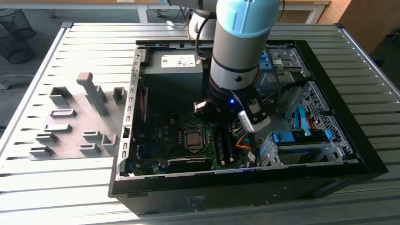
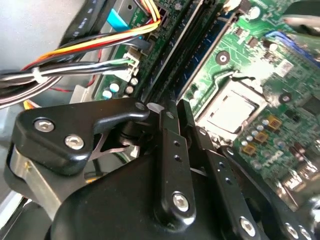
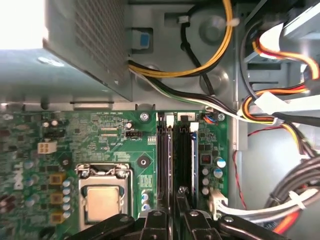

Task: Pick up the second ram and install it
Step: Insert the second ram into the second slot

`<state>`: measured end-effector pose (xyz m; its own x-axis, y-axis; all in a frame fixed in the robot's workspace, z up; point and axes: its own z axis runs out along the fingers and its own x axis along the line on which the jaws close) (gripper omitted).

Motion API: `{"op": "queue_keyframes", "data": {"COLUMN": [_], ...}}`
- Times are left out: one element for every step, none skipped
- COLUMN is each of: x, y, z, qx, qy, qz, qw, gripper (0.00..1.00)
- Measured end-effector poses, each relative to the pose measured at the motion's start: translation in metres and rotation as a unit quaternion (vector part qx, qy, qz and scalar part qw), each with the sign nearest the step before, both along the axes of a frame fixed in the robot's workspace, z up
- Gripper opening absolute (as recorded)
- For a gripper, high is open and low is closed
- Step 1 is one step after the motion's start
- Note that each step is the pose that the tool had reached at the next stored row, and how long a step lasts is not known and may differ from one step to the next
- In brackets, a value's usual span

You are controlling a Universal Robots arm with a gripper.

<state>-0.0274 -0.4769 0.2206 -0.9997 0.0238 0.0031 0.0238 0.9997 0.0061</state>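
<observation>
Now hangs low inside black computer case (image 1: 350, 154), gripper (image 3: 173, 216) right over green board (image 3: 100, 135). Pinches second ram (image 3: 167, 155) between fingers (image 2: 169, 131), nearly closed, thin gap only. Keeps stick on edge along long memory slots, beside silver chip socket (image 3: 102, 192). Sits near yellow and orange wires (image 3: 220, 55).

Arm (image 1: 240, 42) vertical, pincer (image 3: 172, 212) nrly closed

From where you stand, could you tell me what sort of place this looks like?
Probably a lab or workshop bench for PC assembly: an open computer case lies on a slatted metal table, with a grey parts fixture beside it.
</observation>
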Motion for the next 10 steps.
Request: {"op": "queue_keyframes", "data": {"x": [0.0,0.0,0.0,0.0,0.0,0.0,0.0,0.0,0.0,0.0], "y": [0.0,0.0,0.0,0.0,0.0,0.0,0.0,0.0,0.0,0.0], "z": [0.004,0.0076,0.0111,0.0146,0.0165,0.0177,0.0179,0.0179,0.0179,0.0181], "qx": [-0.0001,0.0,0.0,-0.0001,0.0,-0.0001,0.0001,0.0002,0.0002,0.0001], "qy": [0.0,0.0,0.0,0.0,0.0,0.0,0.0,-0.0001,-0.0001,0.0], "qz": [0.0,0.0,0.0,0.0,0.0,0.0,0.0,0.0,0.0,0.0], "qw": [1.0,1.0,1.0,1.0,1.0,1.0,1.0,1.0,1.0,1.0], "gripper": [0.21,0.21,0.21,0.21,0.21,0.21,0.21,0.21,0.21,0.2]}}
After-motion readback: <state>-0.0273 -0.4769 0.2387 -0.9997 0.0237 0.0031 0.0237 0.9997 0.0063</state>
